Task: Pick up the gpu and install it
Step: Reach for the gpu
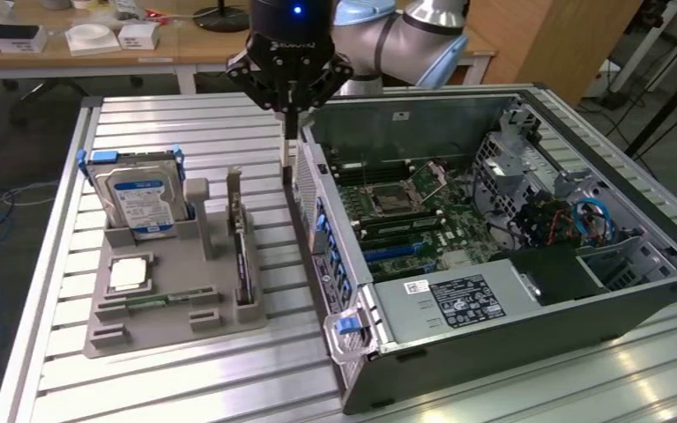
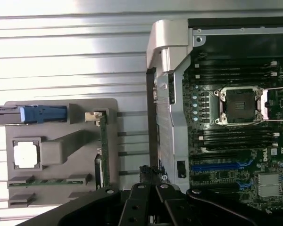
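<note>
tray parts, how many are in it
4: hard drive standing at the far end of the tray, cpu flat nearer the camera, memory stick flat nearer still, gpu on edge along the side by the case. None looks hidden.

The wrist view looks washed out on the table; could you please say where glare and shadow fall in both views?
Wrist view: glare bleaches the slatted table; the gripper is a dark silhouette. Exterior view: bright reflections streak the table by the computer case.
</note>
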Tool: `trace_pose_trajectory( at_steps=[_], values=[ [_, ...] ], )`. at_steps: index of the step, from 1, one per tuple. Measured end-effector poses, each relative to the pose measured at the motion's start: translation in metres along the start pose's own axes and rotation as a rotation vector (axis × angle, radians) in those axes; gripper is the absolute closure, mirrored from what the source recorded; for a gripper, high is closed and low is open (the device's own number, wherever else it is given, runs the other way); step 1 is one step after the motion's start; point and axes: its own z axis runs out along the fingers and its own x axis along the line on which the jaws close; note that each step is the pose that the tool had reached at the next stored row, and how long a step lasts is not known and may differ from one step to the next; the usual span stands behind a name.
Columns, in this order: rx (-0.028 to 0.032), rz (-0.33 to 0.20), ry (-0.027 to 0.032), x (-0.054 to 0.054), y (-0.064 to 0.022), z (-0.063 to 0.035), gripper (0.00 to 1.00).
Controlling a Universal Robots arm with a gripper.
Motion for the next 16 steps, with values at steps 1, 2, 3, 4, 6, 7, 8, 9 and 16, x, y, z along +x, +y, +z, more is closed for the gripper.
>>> trace_pose_trajectory(
  at_steps=[1, 2, 3, 4, 6, 7, 8, 9, 16],
  values=[
    [0.0000, 0.000, 0.0000, 0.004, -0.0003, 0.0000, 0.89],
    [0.0000, 0.000, 0.0000, 0.008, -0.0006, -0.0001, 0.89],
    [0.0000, 0.000, 0.0000, 0.012, -0.0009, 0.0000, 0.89],
    [0.0000, 0.000, 0.0000, 0.016, -0.0012, 0.0000, 0.89],
    [0.0000, 0.000, 0.0000, 0.024, -0.0018, 0.0000, 0.89],
    [0.0000, 0.000, 0.0000, 0.028, -0.0021, 0.0000, 0.89],
    [-0.0001, 0.000, 0.0000, 0.032, -0.0024, 0.0000, 0.89],
    [0.0001, 0.000, 0.0000, 0.035, -0.0027, 0.0000, 0.89],
    [-0.0001, 0.000, 0.0000, 0.055, -0.0041, 0.0000, 0.89]
  ],
)
